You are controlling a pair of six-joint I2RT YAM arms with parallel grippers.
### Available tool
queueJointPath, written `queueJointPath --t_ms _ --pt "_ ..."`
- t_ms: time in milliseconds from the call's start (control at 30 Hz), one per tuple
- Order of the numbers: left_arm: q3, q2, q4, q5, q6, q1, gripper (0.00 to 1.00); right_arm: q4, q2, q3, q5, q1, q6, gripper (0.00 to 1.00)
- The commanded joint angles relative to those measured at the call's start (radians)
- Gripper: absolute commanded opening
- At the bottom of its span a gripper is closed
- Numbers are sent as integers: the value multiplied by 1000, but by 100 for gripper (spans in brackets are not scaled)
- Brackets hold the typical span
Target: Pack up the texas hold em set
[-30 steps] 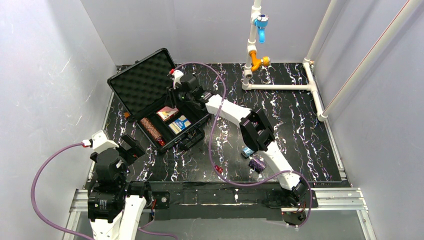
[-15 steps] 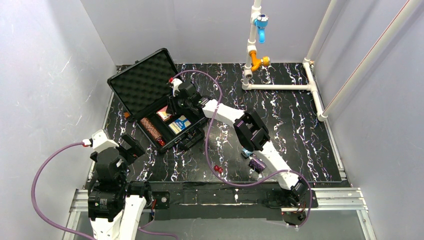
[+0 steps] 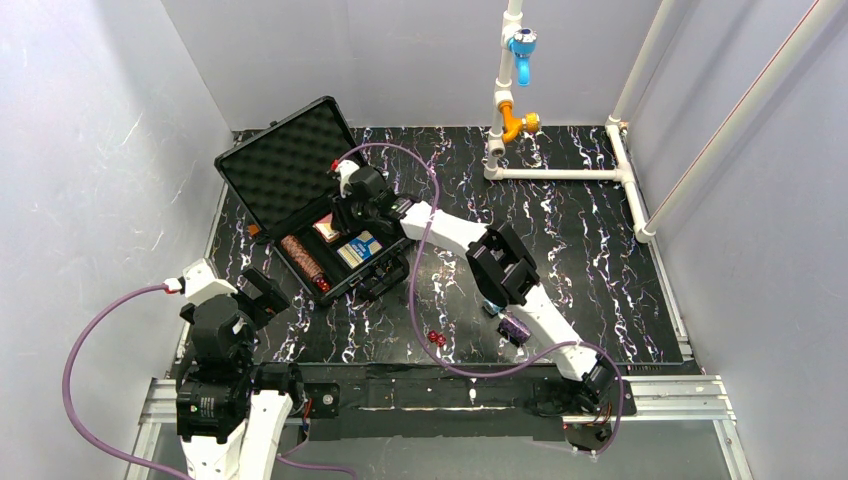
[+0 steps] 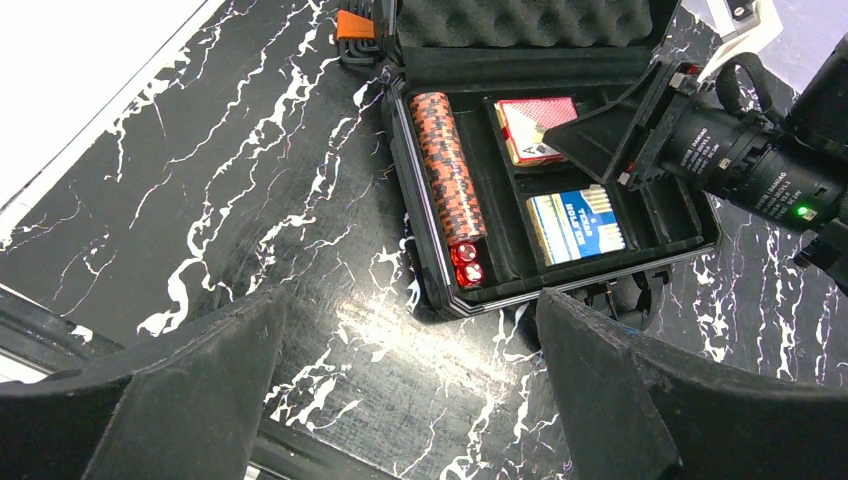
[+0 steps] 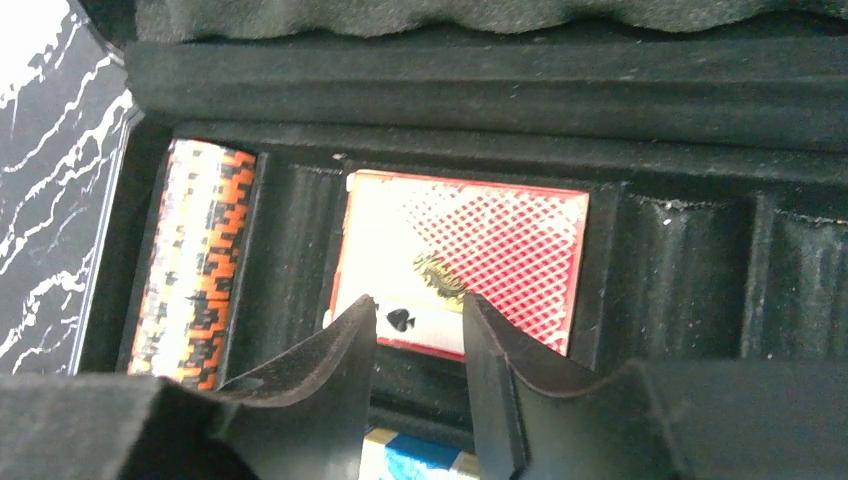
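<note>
The black case (image 3: 283, 168) lies open at the table's back left, its foam lid raised. In its tray lie a brown chip stack (image 4: 448, 175), red dice (image 4: 466, 267), a red card box (image 5: 500, 250) and a blue card box (image 4: 575, 225). My right gripper (image 5: 418, 305) hangs just above the red box's near end, open, with nothing between its fingers. My left gripper (image 4: 410, 305) stands wide open over bare table in front of the case. On the table lie more red dice (image 3: 436, 339), a purple chip stack (image 3: 514, 328) and blue chips (image 3: 490, 308), which the right arm partly hides.
A white pipe frame (image 3: 560, 173) with a blue fitting (image 3: 521, 45) and an orange fitting (image 3: 515, 125) stands at the back right. Grey walls close in the sides. A purple cable (image 3: 415, 290) loops across the table's middle.
My right gripper has moved down over the red card box. The left arm has not moved.
</note>
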Motion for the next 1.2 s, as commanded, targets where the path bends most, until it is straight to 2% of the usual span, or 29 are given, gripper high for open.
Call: queueJointPath --t_ms 0,167,300,500,667,767,833,1167 --pt "-5 18 2 1 12 7 95 -54 -133 2 68 39 -72 49" --pt "-4 18 2 3 12 7 95 -48 -247 -61 113 59 -109 67" --pt "-4 21 3 4 12 7 95 -29 -339 -130 134 70 -125 97" --pt "-5 23 4 9 13 7 95 -16 -421 -207 365 93 -112 98" --pt "-6 21 5 10 13 8 95 65 -525 -369 545 75 54 98" --pt "-5 21 4 12 13 7 95 191 -622 -546 453 7 112 98" --pt "-5 21 5 13 15 7 95 218 -657 -619 410 -38 157 98" --pt "-7 14 9 16 16 8 95 65 -723 -719 403 -61 151 98"
